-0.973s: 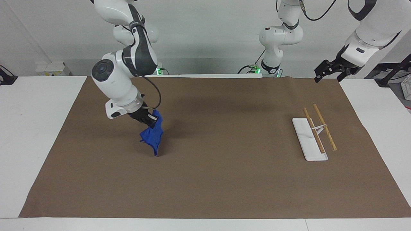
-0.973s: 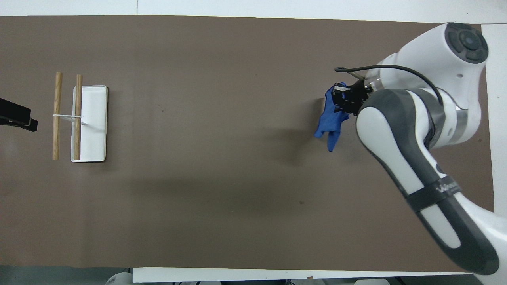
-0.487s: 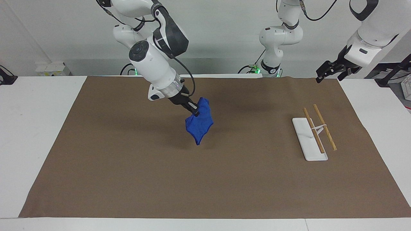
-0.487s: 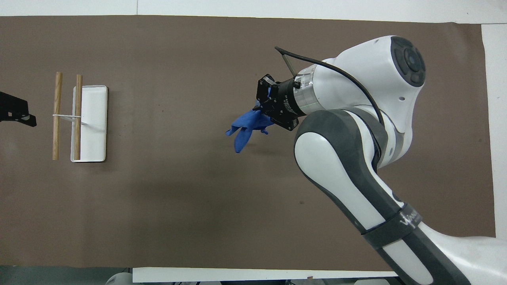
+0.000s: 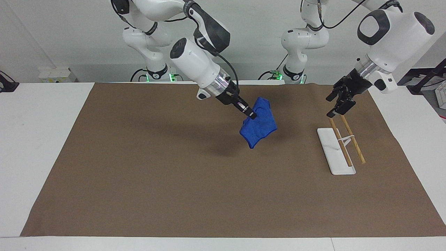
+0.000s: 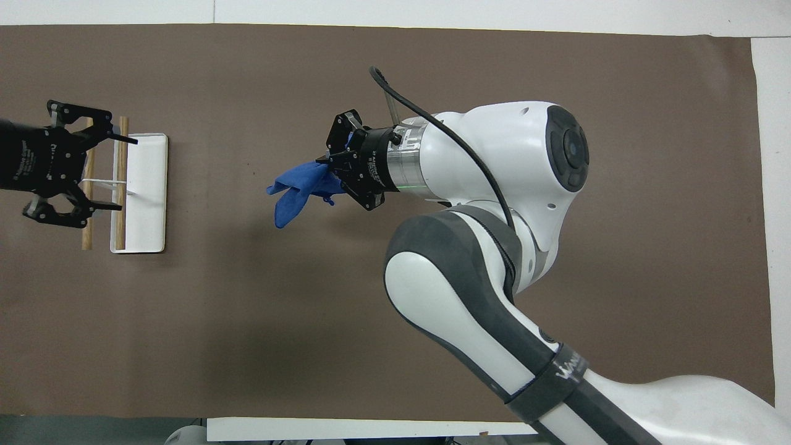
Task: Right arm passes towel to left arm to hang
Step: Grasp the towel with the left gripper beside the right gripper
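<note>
My right gripper (image 5: 251, 115) is shut on the bright blue towel (image 5: 258, 122) and holds it bunched up in the air over the middle of the brown mat. The towel hangs from the fingers toward the left arm's end; it also shows in the overhead view (image 6: 293, 188) just off the right gripper (image 6: 327, 173). My left gripper (image 5: 335, 111) is open and empty, raised over the rack; in the overhead view (image 6: 117, 173) its spread fingers straddle the rods. A wide gap separates it from the towel.
A towel rack with a white base (image 5: 336, 151) and two wooden rods (image 5: 352, 137) stands on the brown mat (image 5: 174, 181) toward the left arm's end. The lower parts of my own two arms (image 5: 301, 42), with green base lights, stand at the robots' edge of the table.
My right arm has carried the towel, lifted, from the right arm's end to over the mat's middle. My left gripper has come in from the table's edge to over the rack.
</note>
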`<action>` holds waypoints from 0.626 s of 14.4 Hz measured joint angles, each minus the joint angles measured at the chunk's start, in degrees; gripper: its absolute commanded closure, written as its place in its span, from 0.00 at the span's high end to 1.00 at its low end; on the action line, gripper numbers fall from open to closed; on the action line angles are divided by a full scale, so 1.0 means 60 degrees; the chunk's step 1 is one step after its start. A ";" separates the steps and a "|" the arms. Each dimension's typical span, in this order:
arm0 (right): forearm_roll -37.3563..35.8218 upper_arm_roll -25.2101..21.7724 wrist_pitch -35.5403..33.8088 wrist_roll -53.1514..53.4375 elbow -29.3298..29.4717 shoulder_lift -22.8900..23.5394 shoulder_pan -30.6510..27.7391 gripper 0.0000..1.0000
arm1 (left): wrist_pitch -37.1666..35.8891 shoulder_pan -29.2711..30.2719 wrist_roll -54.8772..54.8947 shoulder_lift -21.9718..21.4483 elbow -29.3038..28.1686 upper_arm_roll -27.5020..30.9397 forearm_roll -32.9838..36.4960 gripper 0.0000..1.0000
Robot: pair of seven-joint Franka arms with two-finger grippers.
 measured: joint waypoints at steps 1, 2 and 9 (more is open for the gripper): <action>0.0003 0.0149 0.0302 0.0196 0.0007 0.0064 0.0018 0.00 | 0.0437 -0.0190 -0.1047 -0.0006 -0.0183 -0.0012 -0.0092 1.00; 0.0005 0.0292 0.0600 0.0388 0.0011 0.0123 0.0042 0.00 | 0.0749 -0.0432 -0.1780 -0.0014 -0.0343 -0.0019 -0.0130 1.00; 0.0005 0.0740 0.1447 0.0943 0.0026 0.0356 0.0172 0.00 | 0.1891 -0.1578 -0.3323 -0.0125 -0.1625 -0.0054 -0.0160 0.94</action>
